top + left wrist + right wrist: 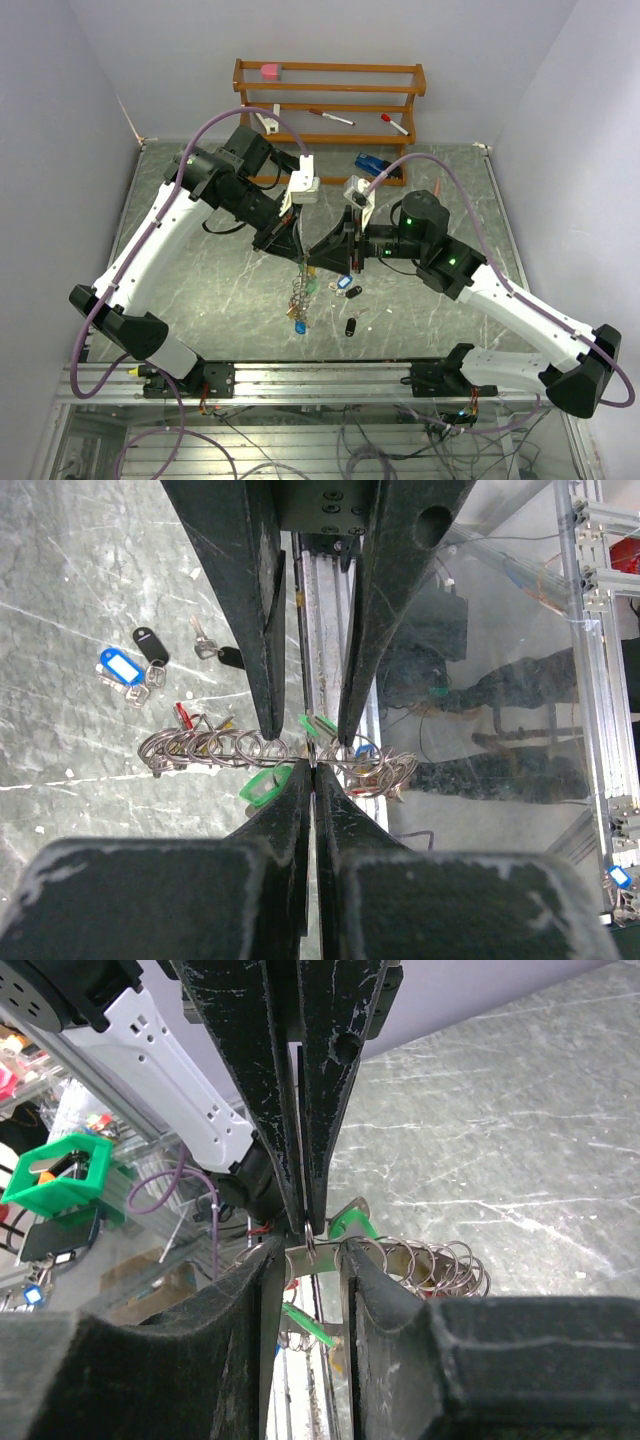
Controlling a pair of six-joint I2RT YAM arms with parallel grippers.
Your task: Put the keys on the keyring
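Observation:
The keyring (297, 296) hangs between both grippers above the table's middle, its cluster of small rings and coloured tags dangling below. My right gripper (311, 1250) is closing across the keyring's silvery band (318, 1259), with more rings (440, 1260) strung to the right. My left gripper (308, 1225) reaches in from above, shut on a small split ring looped round that band; a green tag (350, 1223) sits just behind. In the left wrist view my left gripper (313, 767) is pressed shut. Loose keys lie on the table: blue-tagged (120, 666), black (150, 643), black (230, 658).
A wooden rack (330, 92) with red-capped pens and a pink block stands at the back. A blue object (370, 164) lies before it. An aluminium rail (320, 376) runs along the near edge. White walls close in both sides.

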